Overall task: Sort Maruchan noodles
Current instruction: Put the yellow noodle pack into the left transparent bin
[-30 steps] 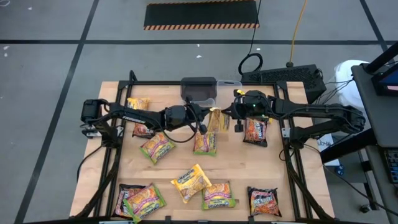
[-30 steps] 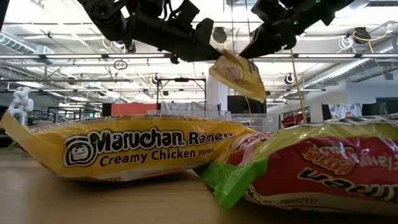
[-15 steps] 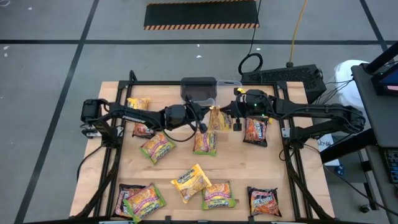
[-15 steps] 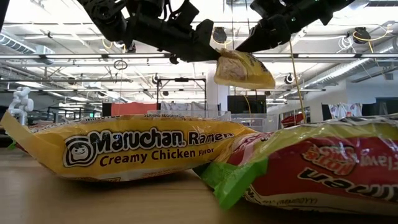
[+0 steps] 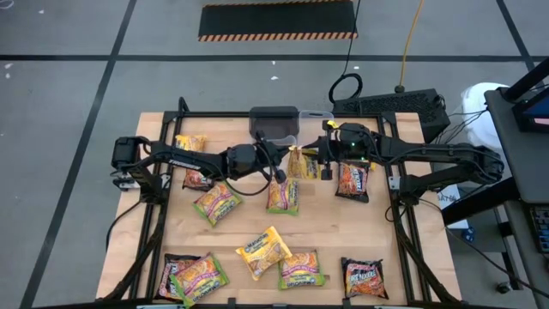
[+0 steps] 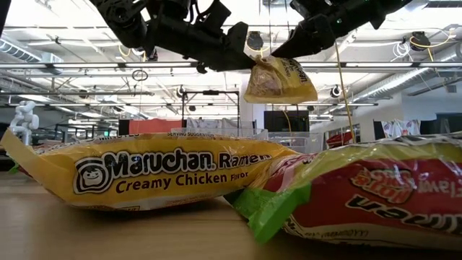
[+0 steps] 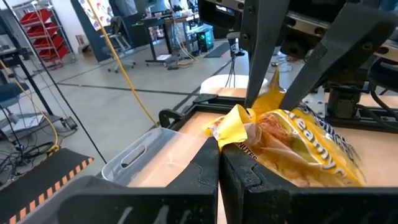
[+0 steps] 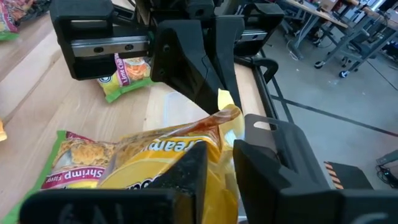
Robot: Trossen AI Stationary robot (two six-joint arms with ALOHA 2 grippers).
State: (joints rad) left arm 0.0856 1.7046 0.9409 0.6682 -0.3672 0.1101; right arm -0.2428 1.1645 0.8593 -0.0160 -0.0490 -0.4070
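My tabletop (image 5: 343, 232) carries two containers, both at its far edge. The dark grey box (image 5: 274, 123) sits at the middle of that edge, and the clear tub (image 7: 149, 158) stands just beside it, toward the right. From above the tub is partly hidden under my right arm. Both look empty.

I count eleven noodle packs outside the containers: three yellow, four green-edged and four dark. Ten of them lie flat on the wood. A green pack (image 5: 202, 276) overlaps a dark pack (image 5: 178, 264) in the near left corner, so that dark one is half covered. Another dark pack (image 5: 363, 277) lies in the near right corner. The Creamy Chicken pack (image 6: 166, 173) near the near edge fills the table-level view and blocks most of what is behind it. The red pack (image 6: 375, 195) next to it is cut off by the frame.

The eleventh, the held pack (image 6: 278, 79), hangs in the air over the far middle of the tabletop, just in front of the box. My left gripper (image 7: 219, 155) is clamped tight on one top corner of it. My right gripper (image 8: 225, 152) meets it from the other side. Its fingers are spread on either side of the crinkled top edge, and I cannot tell whether they touch the plastic.
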